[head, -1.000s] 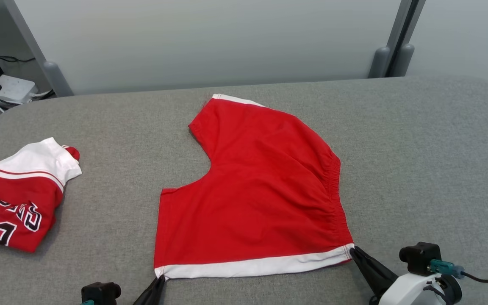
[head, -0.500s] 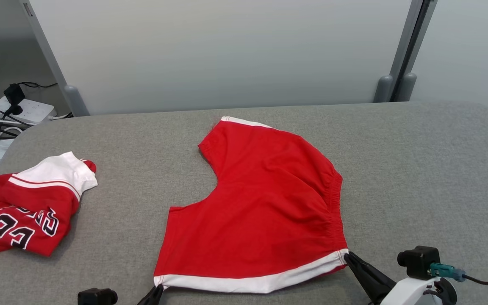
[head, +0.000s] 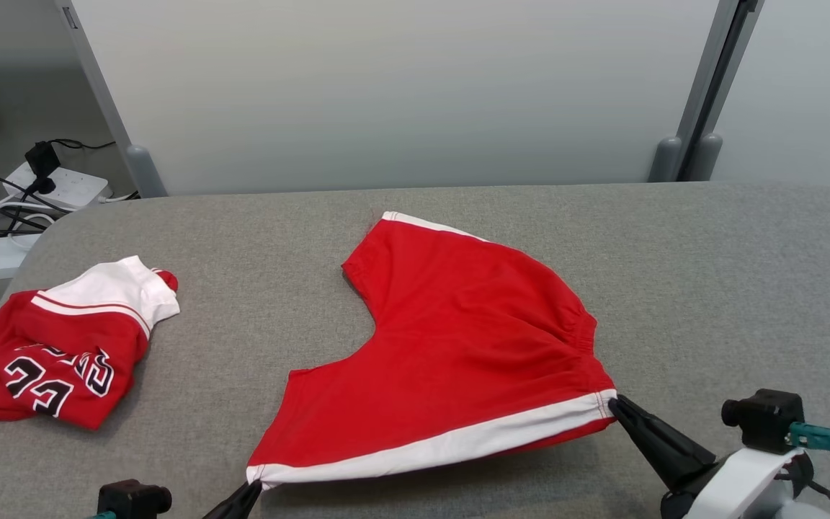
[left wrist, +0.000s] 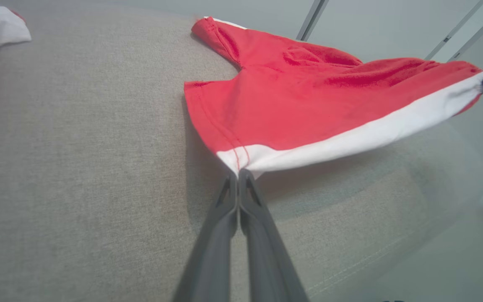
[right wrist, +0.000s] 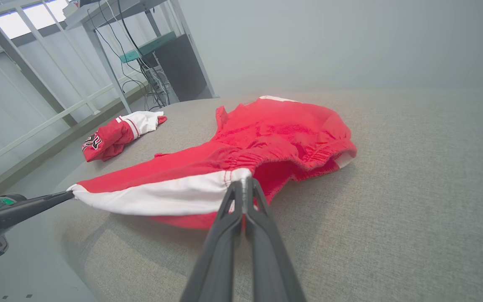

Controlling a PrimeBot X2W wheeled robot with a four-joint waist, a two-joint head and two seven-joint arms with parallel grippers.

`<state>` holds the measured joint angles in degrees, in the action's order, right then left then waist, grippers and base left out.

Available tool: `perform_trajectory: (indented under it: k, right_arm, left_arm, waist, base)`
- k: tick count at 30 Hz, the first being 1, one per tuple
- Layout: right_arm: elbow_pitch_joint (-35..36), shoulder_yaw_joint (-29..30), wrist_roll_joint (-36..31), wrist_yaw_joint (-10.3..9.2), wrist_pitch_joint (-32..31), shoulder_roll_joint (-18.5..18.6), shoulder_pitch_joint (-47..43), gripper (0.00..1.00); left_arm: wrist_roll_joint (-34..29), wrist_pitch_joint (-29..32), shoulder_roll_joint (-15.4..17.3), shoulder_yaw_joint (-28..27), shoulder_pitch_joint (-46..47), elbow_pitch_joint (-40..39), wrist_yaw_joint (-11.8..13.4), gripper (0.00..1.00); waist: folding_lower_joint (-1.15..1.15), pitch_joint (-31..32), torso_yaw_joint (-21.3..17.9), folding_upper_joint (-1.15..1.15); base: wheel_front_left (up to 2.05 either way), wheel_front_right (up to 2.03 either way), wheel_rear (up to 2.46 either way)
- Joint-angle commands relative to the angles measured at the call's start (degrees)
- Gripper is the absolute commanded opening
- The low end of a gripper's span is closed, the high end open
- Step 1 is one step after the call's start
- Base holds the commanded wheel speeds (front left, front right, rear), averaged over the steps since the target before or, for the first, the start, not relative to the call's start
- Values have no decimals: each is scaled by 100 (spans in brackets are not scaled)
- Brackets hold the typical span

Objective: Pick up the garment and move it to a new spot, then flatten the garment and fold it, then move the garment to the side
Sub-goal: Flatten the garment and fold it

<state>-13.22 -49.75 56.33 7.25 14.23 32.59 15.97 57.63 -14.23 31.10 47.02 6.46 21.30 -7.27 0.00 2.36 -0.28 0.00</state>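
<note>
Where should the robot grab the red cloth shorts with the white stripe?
By the two ends of the white side stripe, from the near side. That straight stripe lies nearest the robot, so pinching both corners keeps the red cloth shorts spread, as the left gripper and right gripper do.

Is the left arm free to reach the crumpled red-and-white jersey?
Probably not yet: the left gripper is shut on a corner of the red white-hemmed shorts. Bare grey table separates it from the crumpled red-and-white jersey.

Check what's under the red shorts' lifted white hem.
Grey table and the shorts' shadow show under the hem. Farther back the shorts rest on it, hiding what's beneath.
</note>
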Motion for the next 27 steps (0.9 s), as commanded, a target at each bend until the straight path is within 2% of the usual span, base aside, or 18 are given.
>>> perform_trajectory:
  k: [1,4,7,13,16,18,20,23,27]
  right_arm:
    - [207,66,43,24,77,191,76,0]
    - [514,177,88,24,72,392,28,0]
    - [845,255,171,24,-38,603,-63,0]
    - [1524,461,460,24,-516,1101,-316,0]
    - [1813,737,552,24,-626,1320,-421,0]
    - [1933,923,555,24,-656,1375,-472,0]
    - [1996,1056,537,24,-721,1358,-482,0]
    - [1990,1175,489,24,-764,1279,-410,0]
    - [1786,1306,495,24,-856,922,-152,0]
  left_arm:
    - [88,0,264,-237,382,-215,-22,0]
    - [139,175,556,-310,342,-754,103,0]
    - [245,487,915,-361,184,-1489,361,0]
    - [508,1240,1817,-550,-161,-3127,1152,0]
    - [552,1392,2238,-763,-244,-3815,1551,0]
    - [590,1396,2395,-907,-242,-4146,1690,0]
    - [600,1420,2507,-1003,-175,-4292,1707,0]
    - [591,1446,2531,-1071,-3,-4329,1606,0]
    - [414,1578,2354,-1054,622,-4077,1221,0]
  waist:
    - [0,0,4,0]
    - [0,-9,-1,0]
    - [0,-28,-16,0]
    - [0,-96,-10,0]
    - [0,-129,-7,0]
    - [0,-159,-1,0]
    - [0,-201,0,0]
    - [0,-290,-5,0]
    - [0,-524,-19,0]
  base:
    - [0,0,0]
    - [0,0,0]
    - [0,0,0]
    - [0,0,0]
    - [0,0,0]
    - [0,0,0]
    - [0,0,0]
    - [0,0,0]
    - [0,0,0]
